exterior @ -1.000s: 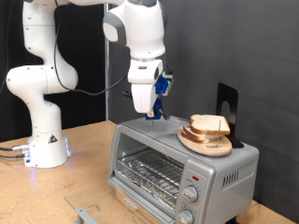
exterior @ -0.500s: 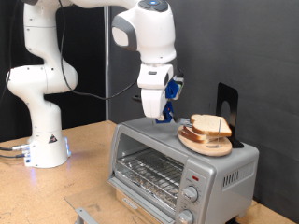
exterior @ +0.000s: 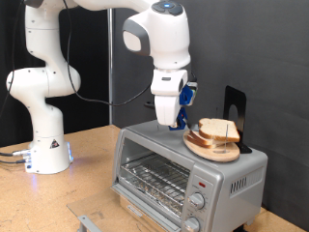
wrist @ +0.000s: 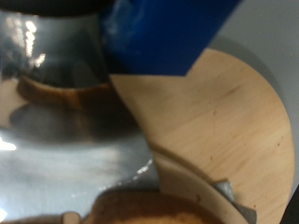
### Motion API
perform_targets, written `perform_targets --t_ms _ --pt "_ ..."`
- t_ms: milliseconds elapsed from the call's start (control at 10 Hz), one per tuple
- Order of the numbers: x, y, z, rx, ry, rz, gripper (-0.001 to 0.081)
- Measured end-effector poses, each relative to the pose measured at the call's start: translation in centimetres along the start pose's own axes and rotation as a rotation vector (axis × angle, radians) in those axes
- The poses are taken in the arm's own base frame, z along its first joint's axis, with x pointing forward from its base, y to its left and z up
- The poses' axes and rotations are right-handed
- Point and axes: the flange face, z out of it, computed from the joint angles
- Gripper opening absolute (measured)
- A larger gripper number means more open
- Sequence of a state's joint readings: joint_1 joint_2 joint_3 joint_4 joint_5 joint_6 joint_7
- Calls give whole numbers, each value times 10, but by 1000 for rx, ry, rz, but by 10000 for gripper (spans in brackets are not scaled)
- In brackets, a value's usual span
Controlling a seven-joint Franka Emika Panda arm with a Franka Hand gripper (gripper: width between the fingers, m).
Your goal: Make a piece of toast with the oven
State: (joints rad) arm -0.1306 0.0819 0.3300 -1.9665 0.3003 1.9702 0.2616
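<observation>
The silver oven (exterior: 154,166) stands on the table with its glass door open and the wire rack visible inside. On its top lies a round wooden plate (exterior: 205,148) with stacked bread slices; the piece of toast (exterior: 219,129) is the pale top slice. My gripper (exterior: 178,124) hangs just above the oven top, close beside the plate on the exterior view's left, its blue fingers partly open and holding something. In the wrist view, the blue fingers (wrist: 154,37) are over the plate's edge (wrist: 224,121) and the shiny oven top (wrist: 65,159), with a brown bread crust (wrist: 140,207) nearby.
A black upright stand (exterior: 235,106) is behind the plate. Two knobs (exterior: 199,201) and a red light (exterior: 201,183) are on the oven's front. The robot base (exterior: 46,150) stands on the wooden table (exterior: 87,184) at the exterior view's left. A small metal piece (exterior: 87,222) lies near the front edge.
My gripper has moved towards the exterior view's right and slightly down, from over the oven's left part to right beside the plate of bread.
</observation>
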Motion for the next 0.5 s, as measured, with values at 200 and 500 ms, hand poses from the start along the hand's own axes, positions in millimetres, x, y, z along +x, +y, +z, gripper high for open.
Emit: perform_targets --t_ms 200,500 --pt "3 -3 -1 4 3 17 468" --pt "19 -3 -2 -9 158 49 468"
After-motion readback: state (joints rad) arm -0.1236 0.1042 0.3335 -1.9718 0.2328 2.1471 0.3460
